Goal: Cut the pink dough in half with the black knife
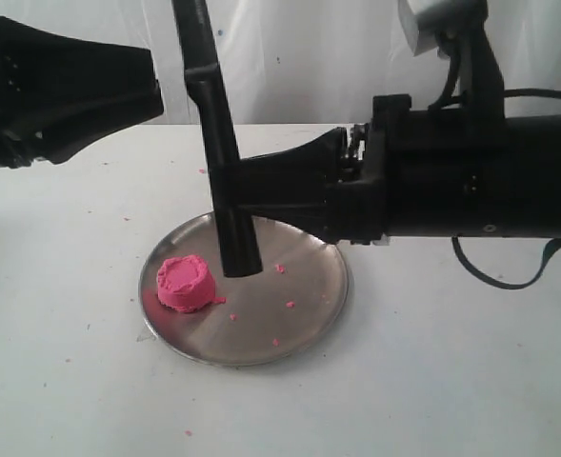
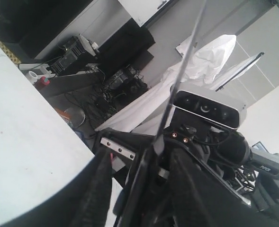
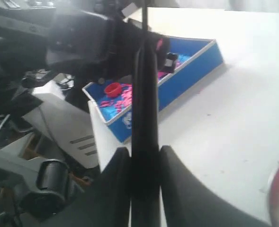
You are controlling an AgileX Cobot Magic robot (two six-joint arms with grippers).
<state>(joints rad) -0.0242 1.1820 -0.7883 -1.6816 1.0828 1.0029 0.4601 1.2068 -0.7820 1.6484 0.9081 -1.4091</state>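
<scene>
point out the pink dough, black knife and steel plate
pink dough (image 1: 187, 283), exterior view, top of lump
black knife (image 1: 220, 133), exterior view, middle of its length
steel plate (image 1: 310, 303), exterior view, bare right side

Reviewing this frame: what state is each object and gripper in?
pink dough: one whole lump, uncut, on the plate.
black knife: gripped, standing steeply, lower end beside the dough.
steel plate: flat on the table, pink crumbs on it.
right gripper: shut on the knife.
left gripper: open, empty, up off the table.
blue tray: open-topped, pink bits inside.
</scene>
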